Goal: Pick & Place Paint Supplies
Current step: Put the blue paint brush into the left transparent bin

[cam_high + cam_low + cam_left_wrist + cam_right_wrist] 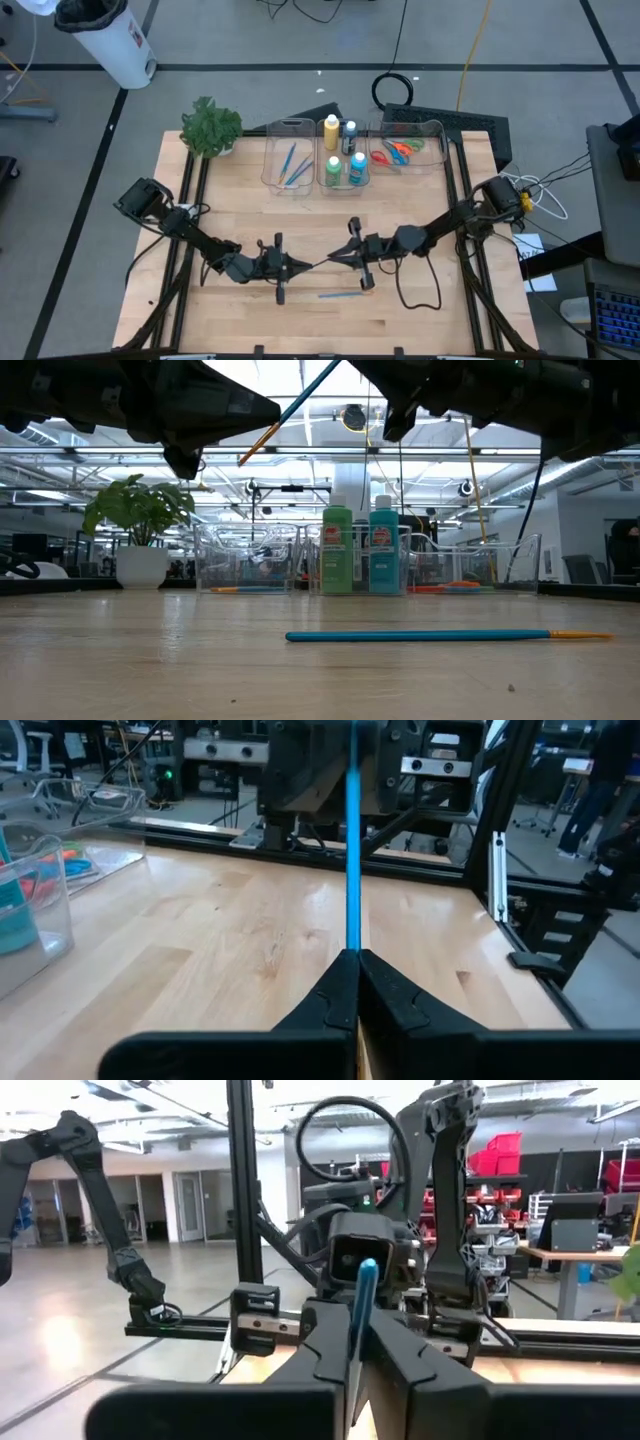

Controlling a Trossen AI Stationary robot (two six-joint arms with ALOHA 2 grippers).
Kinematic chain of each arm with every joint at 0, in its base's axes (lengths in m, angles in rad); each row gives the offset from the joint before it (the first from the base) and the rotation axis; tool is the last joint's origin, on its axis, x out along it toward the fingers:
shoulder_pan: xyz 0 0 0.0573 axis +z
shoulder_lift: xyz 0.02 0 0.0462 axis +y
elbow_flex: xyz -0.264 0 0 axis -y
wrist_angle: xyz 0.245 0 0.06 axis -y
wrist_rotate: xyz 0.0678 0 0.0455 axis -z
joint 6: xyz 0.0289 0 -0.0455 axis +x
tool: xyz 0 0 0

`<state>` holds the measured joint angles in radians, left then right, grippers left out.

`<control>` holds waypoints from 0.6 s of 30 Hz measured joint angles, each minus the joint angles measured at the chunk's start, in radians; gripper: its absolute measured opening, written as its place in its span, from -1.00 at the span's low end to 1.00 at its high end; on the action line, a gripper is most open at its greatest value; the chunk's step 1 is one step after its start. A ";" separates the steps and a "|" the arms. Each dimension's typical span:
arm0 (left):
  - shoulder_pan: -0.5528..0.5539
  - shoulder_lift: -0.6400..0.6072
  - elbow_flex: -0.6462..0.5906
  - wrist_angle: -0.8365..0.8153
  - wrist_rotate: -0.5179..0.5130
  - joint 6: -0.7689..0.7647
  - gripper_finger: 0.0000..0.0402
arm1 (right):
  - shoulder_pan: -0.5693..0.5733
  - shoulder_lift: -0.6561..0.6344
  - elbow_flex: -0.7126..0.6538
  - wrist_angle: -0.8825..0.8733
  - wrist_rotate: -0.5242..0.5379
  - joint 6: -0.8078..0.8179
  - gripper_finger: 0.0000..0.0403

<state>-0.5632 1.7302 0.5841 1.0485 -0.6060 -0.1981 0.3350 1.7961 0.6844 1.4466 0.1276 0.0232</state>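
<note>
Held paintbrush [300,402]: upper end cut off by the low view's top edge.
Scissors [398,150]: in the right-hand bin [432,130] — too small to count.
Both arms: mostly cropped in the low view.

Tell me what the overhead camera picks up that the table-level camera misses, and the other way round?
Only the high view shows the yellow paint bottle, the scissors in the right bin, and both grippers meeting mid-table: left gripper, right gripper, each shut on one paintbrush. Only the low view shows that brush held well clear of the table, orange tip down. Both show the second paintbrush lying loose on the wood, and the plant.
</note>
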 joint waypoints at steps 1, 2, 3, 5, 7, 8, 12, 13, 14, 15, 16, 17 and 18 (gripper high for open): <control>0.000 0.000 0.000 0.000 0.001 -0.014 -0.97 | 0.001 -0.013 -0.002 -0.015 0.000 -0.009 -0.97; 0.000 0.000 0.000 0.000 0.001 -0.041 -0.95 | 0.001 -0.032 -0.006 -0.038 0.000 -0.010 -0.97; 0.000 0.000 0.000 -0.001 0.001 -0.069 -0.92 | 0.004 -0.057 -0.014 -0.069 -0.001 -0.011 -0.98; 0.000 0.000 0.000 -0.002 0.001 -0.101 -0.83 | 0.008 -0.117 -0.034 -0.137 0.001 -0.016 -0.98; 0.000 0.000 0.000 -0.001 0.001 -0.102 -0.71 | 0.008 -0.188 -0.051 -0.233 0.000 -0.017 -0.98; 0.000 0.000 0.001 -0.004 0.001 -0.104 -0.64 | 0.008 -0.229 -0.060 -0.300 -0.001 -0.007 -0.98; 0.016 0.000 0.039 -0.017 0.003 -0.121 -0.30 | 0.008 -0.359 -0.062 -0.589 0.001 0.066 -0.99; 0.029 0.000 0.061 -0.031 0.003 -0.110 -0.21 | 0.008 -0.371 -0.062 -0.620 0.001 0.079 -0.99; 0.044 0.000 0.087 -0.064 0.003 -0.100 -0.13 | 0.008 -0.376 -0.062 -0.638 0.001 0.086 -0.99; 0.061 0.000 0.119 -0.118 0.008 -0.097 -0.05 | 0.010 -0.377 -0.062 -0.645 0.000 0.086 -0.99; 0.083 0.001 0.154 -0.182 0.030 -0.101 0.02 | 0.014 -0.373 -0.062 -0.645 0.000 0.087 -0.99; 0.103 0.008 0.193 -0.250 0.059 -0.114 0.08 | 0.019 -0.365 -0.062 -0.639 0.000 0.086 -0.99; 0.123 0.018 0.232 -0.311 0.091 -0.136 0.14 | 0.022 -0.354 -0.061 -0.631 -0.001 0.082 -0.99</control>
<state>-0.4404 1.7483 0.8166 0.7371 -0.5146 -0.3338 0.3572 1.4417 0.6230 0.8160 0.1266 0.1054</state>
